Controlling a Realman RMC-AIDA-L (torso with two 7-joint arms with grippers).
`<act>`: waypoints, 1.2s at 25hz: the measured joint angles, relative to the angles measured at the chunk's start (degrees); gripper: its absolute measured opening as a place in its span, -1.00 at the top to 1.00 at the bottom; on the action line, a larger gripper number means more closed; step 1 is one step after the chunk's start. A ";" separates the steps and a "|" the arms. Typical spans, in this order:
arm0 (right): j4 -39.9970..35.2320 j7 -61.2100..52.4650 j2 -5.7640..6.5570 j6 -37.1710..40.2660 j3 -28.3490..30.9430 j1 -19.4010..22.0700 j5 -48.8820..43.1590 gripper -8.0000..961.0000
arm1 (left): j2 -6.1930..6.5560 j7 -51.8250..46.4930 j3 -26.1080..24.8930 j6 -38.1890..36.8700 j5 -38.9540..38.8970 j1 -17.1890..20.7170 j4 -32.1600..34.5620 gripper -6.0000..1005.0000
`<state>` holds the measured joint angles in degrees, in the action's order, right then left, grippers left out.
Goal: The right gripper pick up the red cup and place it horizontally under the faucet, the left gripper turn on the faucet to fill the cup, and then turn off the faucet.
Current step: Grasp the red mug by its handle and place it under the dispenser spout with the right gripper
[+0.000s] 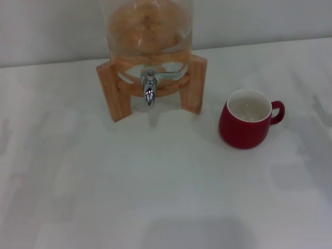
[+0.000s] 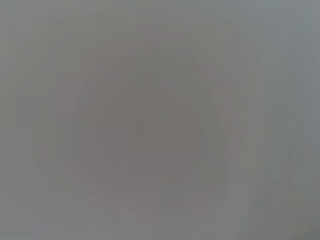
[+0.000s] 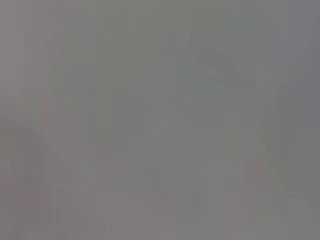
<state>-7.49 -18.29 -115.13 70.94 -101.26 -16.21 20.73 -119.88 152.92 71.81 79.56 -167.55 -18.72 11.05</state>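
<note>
The red cup (image 1: 249,124) stands upright on the white table, right of centre in the head view, with its white inside showing and its loop handle pointing right. The chrome faucet (image 1: 150,91) juts from the base of a glass dispenser at the back, its spout pointing down, well to the left of the cup. Neither gripper shows in the head view. Both wrist views hold only a plain grey surface with no fingers or objects.
The glass dispenser (image 1: 148,31) rests on a wooden stand (image 1: 194,83) whose two legs flank the faucet. The white table (image 1: 155,181) spreads in front of the stand and the cup. A pale wall runs behind.
</note>
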 joint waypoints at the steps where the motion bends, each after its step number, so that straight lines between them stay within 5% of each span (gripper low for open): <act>1: 0.00 0.00 0.00 0.00 0.00 0.00 0.00 -0.72 | 0.00 0.00 0.00 0.03 0.00 0.00 0.01 -0.64; 30: 3.72 5.98 0.14 0.87 -3.94 0.45 -7.30 -0.70 | 0.00 0.27 1.60 0.03 0.03 -0.05 -0.08 -0.64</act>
<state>-3.77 -12.32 -114.98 71.81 -105.20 -15.76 13.42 -119.88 153.19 73.40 79.59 -167.52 -18.77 10.97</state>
